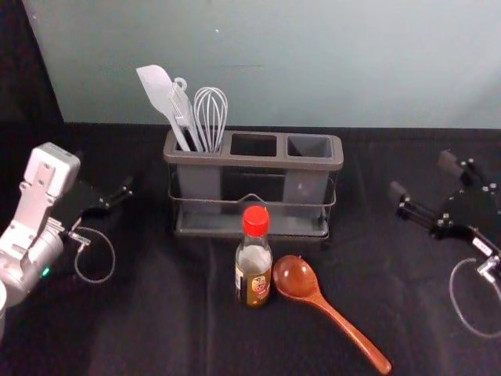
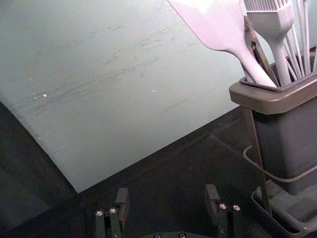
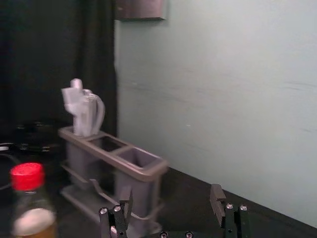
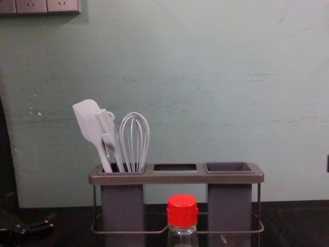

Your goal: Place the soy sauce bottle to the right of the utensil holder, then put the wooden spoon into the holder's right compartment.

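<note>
Head view: the soy sauce bottle (image 1: 254,274) was seen upright before the utensil holder (image 1: 250,160), leftward of the right gripper (image 1: 423,178), which was held open right of the holder. The left gripper (image 2: 167,194) was parked, open, left of it. Past the wooden spoon (image 1: 297,279) angled beside the bottle, open cloth (image 1: 368,274) was offered right of the holder.

Around the soy sauce bottle (image 1: 254,270), with twelve o'clock away from the robot, the utensil holder (image 1: 235,160) blocks twelve, backed by the wall (image 1: 313,86). The spatula (image 1: 159,90) and whisk (image 1: 210,113) rise at eleven; the right compartment (image 1: 309,146), at one, is open from above. The wooden spoon (image 1: 337,313) obstructs four o'clock. Bench (image 1: 364,176) leaves passage at two, between holder and right gripper (image 1: 423,177).
</note>
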`<action>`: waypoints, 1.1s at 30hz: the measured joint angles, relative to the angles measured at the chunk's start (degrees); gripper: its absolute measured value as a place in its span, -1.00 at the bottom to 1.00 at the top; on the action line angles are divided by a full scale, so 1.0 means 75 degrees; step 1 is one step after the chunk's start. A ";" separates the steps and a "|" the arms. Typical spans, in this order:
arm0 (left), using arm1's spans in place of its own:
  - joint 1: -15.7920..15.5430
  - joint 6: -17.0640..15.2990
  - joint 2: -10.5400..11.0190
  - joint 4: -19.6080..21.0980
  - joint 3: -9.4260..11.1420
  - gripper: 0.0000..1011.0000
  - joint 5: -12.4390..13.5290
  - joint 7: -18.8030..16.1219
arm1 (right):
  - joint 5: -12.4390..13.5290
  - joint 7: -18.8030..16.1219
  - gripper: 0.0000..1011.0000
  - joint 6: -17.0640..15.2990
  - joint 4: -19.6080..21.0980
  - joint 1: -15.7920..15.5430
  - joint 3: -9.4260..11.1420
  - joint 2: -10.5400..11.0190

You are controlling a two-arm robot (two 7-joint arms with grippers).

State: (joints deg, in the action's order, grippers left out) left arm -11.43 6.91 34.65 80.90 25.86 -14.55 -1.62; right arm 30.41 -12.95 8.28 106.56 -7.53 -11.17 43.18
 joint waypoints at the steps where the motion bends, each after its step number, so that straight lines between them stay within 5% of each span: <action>1: 0.0000 0.0000 0.0000 0.0000 0.0000 0.99 0.0000 0.0000 | 0.0035 -0.0070 0.98 -0.0037 0.0059 -0.0021 0.0003 0.0026; 12: 0.0000 0.0000 0.0000 0.0000 -0.0001 0.99 0.0000 0.0000 | 0.0460 -0.1108 0.98 -0.0621 0.0629 -0.0123 -0.0107 0.0290; 17: 0.0000 0.0000 0.0000 0.0000 0.0000 0.99 0.0000 0.0000 | 0.0499 -0.1561 0.98 -0.0915 0.0604 0.0124 -0.0382 0.0241; 33: 0.0000 0.0000 0.0000 0.0000 0.0000 0.99 0.0000 0.0000 | 0.0386 -0.2726 0.98 -0.1333 -0.0406 0.1431 -0.1638 -0.0650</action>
State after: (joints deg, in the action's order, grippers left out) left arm -11.43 6.91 34.65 80.90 25.86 -14.55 -1.62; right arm 33.30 -33.39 -1.72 103.51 3.20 -23.46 38.31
